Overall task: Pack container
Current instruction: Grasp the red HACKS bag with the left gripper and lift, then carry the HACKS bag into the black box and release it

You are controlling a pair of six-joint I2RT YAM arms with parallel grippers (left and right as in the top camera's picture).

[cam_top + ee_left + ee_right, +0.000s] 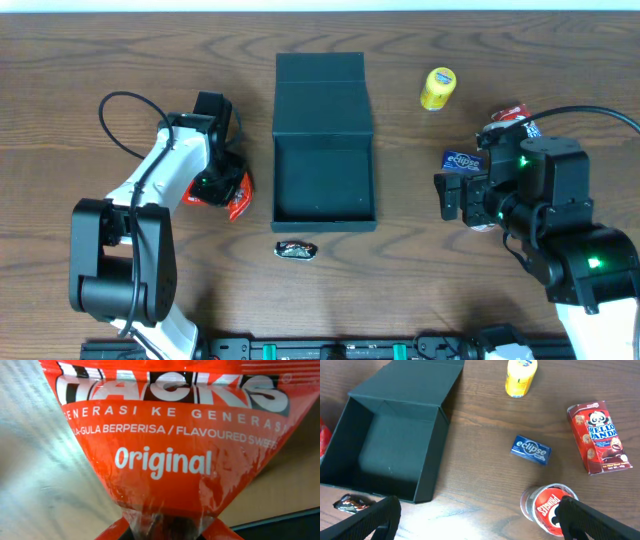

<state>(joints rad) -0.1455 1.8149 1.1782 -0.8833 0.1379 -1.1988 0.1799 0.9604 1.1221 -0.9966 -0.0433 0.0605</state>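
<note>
Left end effector (214,183) is clamped shut on the red Hacks sweets bag (165,460). The wrist view shows the plastic bunched into a tight pinch at the bottom of the frame. That's happening just left of the container (323,180), which sits mid-counter with its lid folded flat toward the far side. As far as I can see there's nothing in it yet.

So I'd say the step in hand is getting that bag up and into the box. Here's what I think makes it go well:

- Go straight up first. The bag is floppy and held by a pinch of film, so it'll probably dangle, and the hanging part needs to clear the left wall before any sideways travel.
- Move slowly, because a thin pinch of film can slip.
- Drop it near one wall rather than dead centre. The Hello Panda box (597,437), the eclipse mints (531,450), the yellow bottle (521,377), the red-lidded cup (551,510) and the little dark wrapped sweet (296,250) in front of the box presumably all need space too.
- Lower it until it rests on the floor of the box, then let go.

Right end effector (480,505) hangs wide open above the snacks on the right, holding nothing. It's well apart from the box, so I don't expect a clash.
</note>
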